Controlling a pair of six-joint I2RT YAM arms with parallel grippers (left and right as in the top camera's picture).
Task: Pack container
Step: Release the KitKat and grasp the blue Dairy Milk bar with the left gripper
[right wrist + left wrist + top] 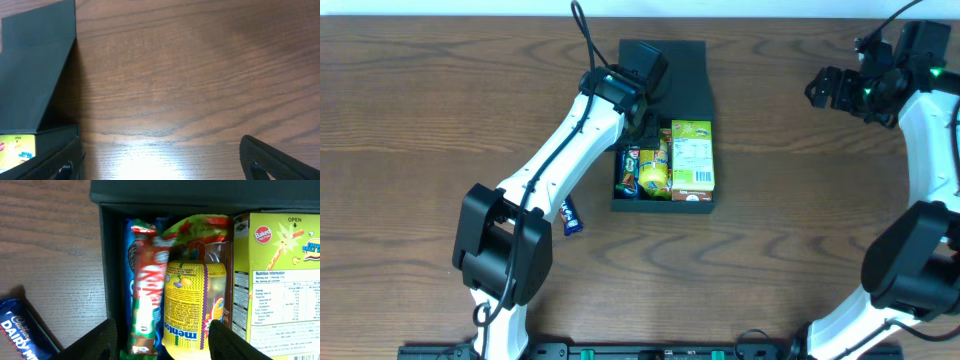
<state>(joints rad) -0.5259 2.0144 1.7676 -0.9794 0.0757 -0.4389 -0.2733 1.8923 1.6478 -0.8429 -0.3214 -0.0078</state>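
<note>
The dark teal container [695, 205] stands at the table's middle, its flap lid [685, 70] open toward the far side. Inside lie a yellow-green snack box [692, 155], a yellow Mentos pack [654, 178] and, in the left wrist view, a KitKat bar [150, 285] over a blue pack [132, 255]. My left gripper [162, 330] hovers open over the container's left part, its fingers either side of the KitKat and Mentos [192, 305]. My right gripper [825, 90] is open and empty at the far right, above bare wood [160, 160].
A blue Cadbury Dairy Milk bar [570, 215] lies on the table left of the container, under my left arm, and shows in the left wrist view [20, 332]. The right wrist view shows the container's lid [35, 75] at its left edge.
</note>
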